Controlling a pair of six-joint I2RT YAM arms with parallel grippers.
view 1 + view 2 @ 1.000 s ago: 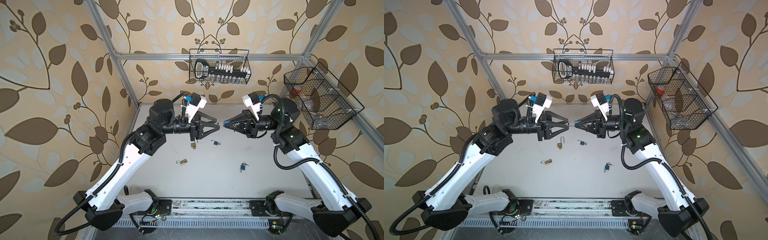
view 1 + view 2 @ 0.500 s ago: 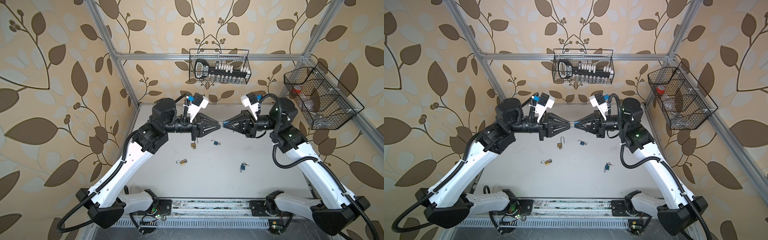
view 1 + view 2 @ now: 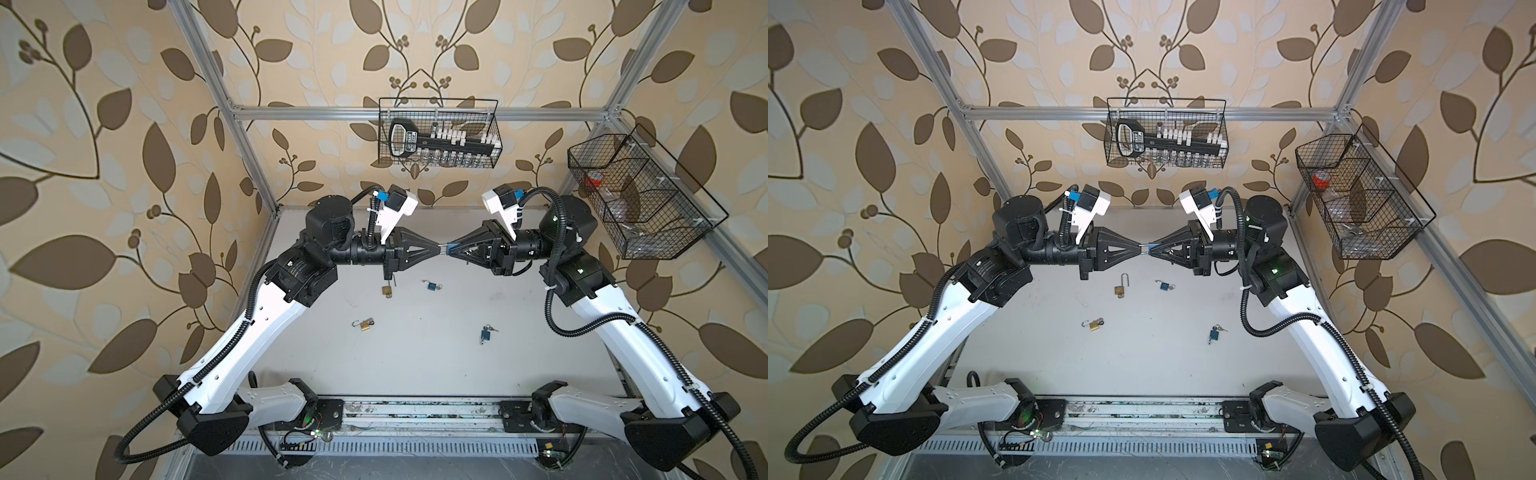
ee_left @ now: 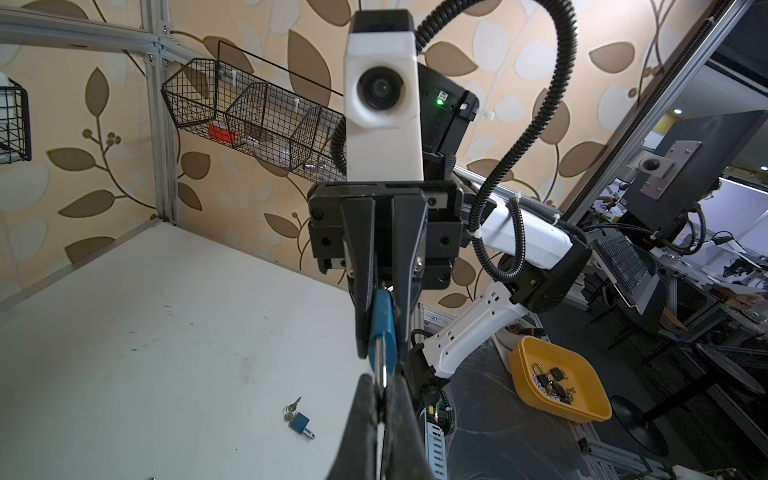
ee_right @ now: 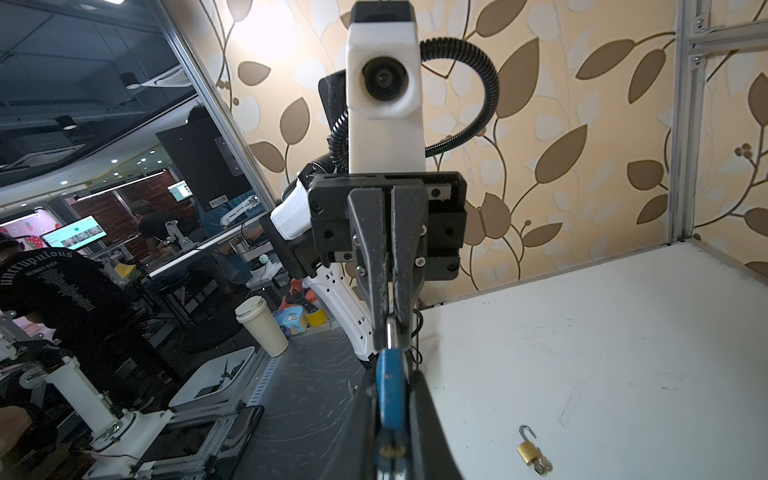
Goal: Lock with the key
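**Q:** Biggest first. What's the surface?
**A:** White table (image 3: 415, 374). Both my arms are raised over its far half, tips nose to nose in both top views.

**Q:** And the walls?
**A:** There's a wire basket (image 3: 438, 133) on the back rail and a divided wire basket (image 3: 640, 199) on the right side frame. The left wrist view shows a yellow bin (image 4: 557, 386) of padlocks off the table.

**Q:** Grippers?
**A:** My right gripper (image 3: 452, 249) is clamped on the body of the blue padlock (image 5: 390, 388), which is in the air, well above the table. My left gripper (image 3: 439, 248) is closed tight, jaws pinching that padlock's silver shackle (image 5: 390, 332). So one lock is gripped from both ends.

**Q:** Is the key in it?
**A:** Can't tell. The bottom of the body is buried between my right fingers.

**Q:** Anything loose?
**A:** Four items on the table.
- A brass padlock (image 3: 387, 289) lies almost under my left gripper, its shackle swung out.
- A second blue padlock (image 3: 432, 285) lies just beside it, with keys attached.
- A second brass padlock (image 3: 363, 324) sits nearer the front, also with keys.
- A third blue padlock (image 3: 485, 334) is on my right arm's side, with small keys (image 3: 493, 328) at its end.
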